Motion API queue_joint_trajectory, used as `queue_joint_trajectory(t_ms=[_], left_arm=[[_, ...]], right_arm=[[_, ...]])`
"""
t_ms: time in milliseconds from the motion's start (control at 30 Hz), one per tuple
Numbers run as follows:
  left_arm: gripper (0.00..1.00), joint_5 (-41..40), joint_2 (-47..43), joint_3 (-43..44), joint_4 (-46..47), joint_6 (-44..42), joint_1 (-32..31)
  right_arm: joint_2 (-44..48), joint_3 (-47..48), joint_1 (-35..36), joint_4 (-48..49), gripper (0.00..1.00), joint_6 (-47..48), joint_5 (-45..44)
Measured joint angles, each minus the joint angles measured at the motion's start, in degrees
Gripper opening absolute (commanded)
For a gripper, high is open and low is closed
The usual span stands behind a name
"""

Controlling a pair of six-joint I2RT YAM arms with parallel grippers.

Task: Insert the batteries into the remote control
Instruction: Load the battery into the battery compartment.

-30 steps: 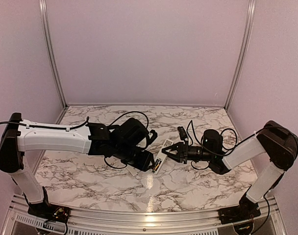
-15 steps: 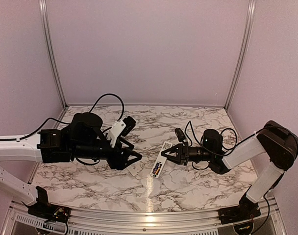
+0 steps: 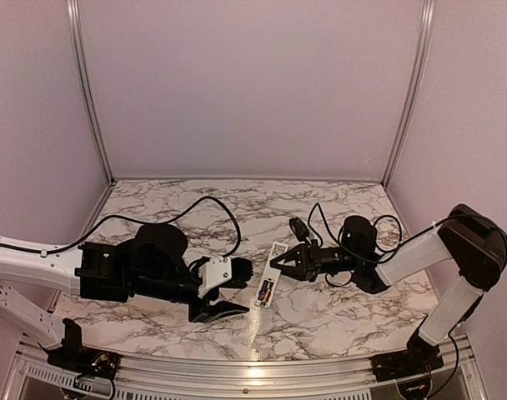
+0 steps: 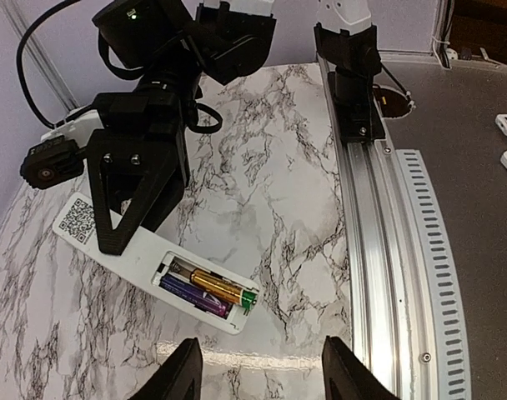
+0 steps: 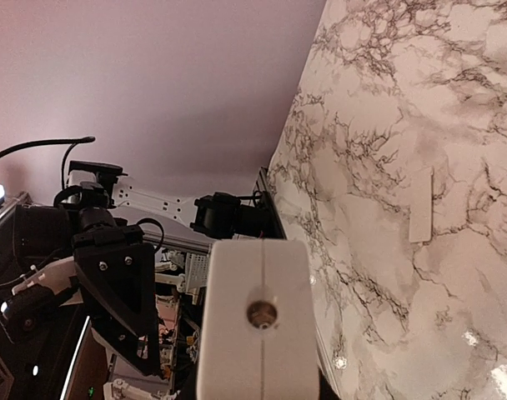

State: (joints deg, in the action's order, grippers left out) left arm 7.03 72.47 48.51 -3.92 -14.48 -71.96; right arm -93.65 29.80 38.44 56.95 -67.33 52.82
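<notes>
Across the tabletop [image 3: 337, 317]: glossy white marble pattern, grey veins, glare near the front rail [image 3: 253, 368].
Room: plain lilac walls [image 3: 253, 83], metal corner posts [image 3: 87, 92].
Remote control [image 3: 268, 282]: mid-table, back up, QR-code end pinched by right gripper [image 3: 280, 260].
Batteries [image 4: 208, 287]: golden and dark, side by side in the remote's open back.
Left gripper [image 4: 262, 375]: fingers spread, holding nothing, just short of the remote.
Pale strip [image 5: 421, 215]: flat on the marble, possibly the battery cover.
</notes>
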Motion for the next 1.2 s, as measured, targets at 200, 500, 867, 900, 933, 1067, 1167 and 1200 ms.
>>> queue_joint_trajectory(t_ms=[200,500,867,900,933,1067,1167,1200], left_arm=[[0.54,-1.5,4.6,0.3,0.5,-4.3,-1.5],[0.54,-5.2,6.8,2.3,1.6,-6.6,-2.3],[0.54,-7.5,9.6,3.3,2.4,-8.1,-2.8],[0.54,-7.5,9.7,3.3,2.4,-8.1,-2.8],[0.54,-7.5,9.9,3.3,2.4,-8.3,-2.8],[0.53,-7.7,10.3,3.5,2.4,-8.8,-2.8],[0.5,-8.1,10.8,3.8,2.4,-9.0,-2.8],[0.49,-8.2,11.0,4.0,2.4,-9.0,-2.8]], right_arm=[[-0.7,0.9,1.2,0.1,0.0,-0.4,0.7],[-1.8,1.2,2.0,0.0,0.0,-0.6,0.8],[-2.5,2.2,2.2,0.1,0.0,-0.7,0.9],[-2.5,2.2,2.2,0.1,0.0,-0.7,1.0],[-2.5,2.2,2.2,0.2,0.0,-0.7,1.0],[-2.5,2.2,2.2,0.5,0.0,-0.9,1.0],[-2.5,2.2,2.2,0.8,0.0,-1.3,1.1],[-2.5,2.2,2.2,0.9,0.0,-1.4,1.1]])
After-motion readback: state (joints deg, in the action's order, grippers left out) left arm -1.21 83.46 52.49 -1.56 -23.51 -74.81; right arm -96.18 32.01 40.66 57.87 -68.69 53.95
